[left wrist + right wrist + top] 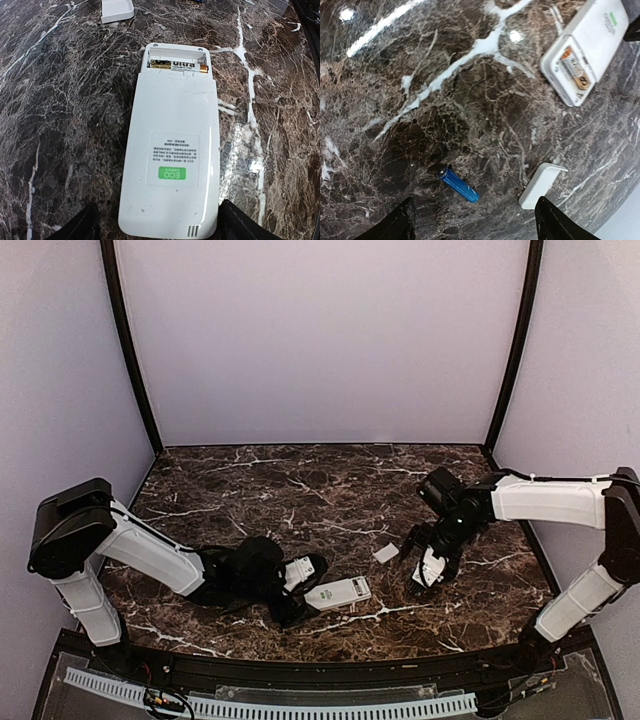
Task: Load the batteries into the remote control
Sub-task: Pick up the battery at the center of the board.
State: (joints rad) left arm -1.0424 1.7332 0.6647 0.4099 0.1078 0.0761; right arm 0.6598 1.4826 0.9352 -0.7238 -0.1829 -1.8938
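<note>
1. The remote control (170,150) is lying face-down on the desk (60,125), long axis pointing away from the left gripper (160,231), whose released jaws are straddling the near end.
2. A crosswise battery (177,64) reading "ultra" is sitting in the far compartment (175,50); the green sticker (172,173) is reading "ECO".
3. The right gripper (475,225), jaws released, is hovering over a blue battery (459,185).

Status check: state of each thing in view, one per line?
remote control: face down, bay uncovered
gold battery: seated in bay
blue battery: loose on table
white plate: lying on table, apart from remote control
left gripper: jaws open astride remote control
right gripper: jaws open over blue battery
</note>
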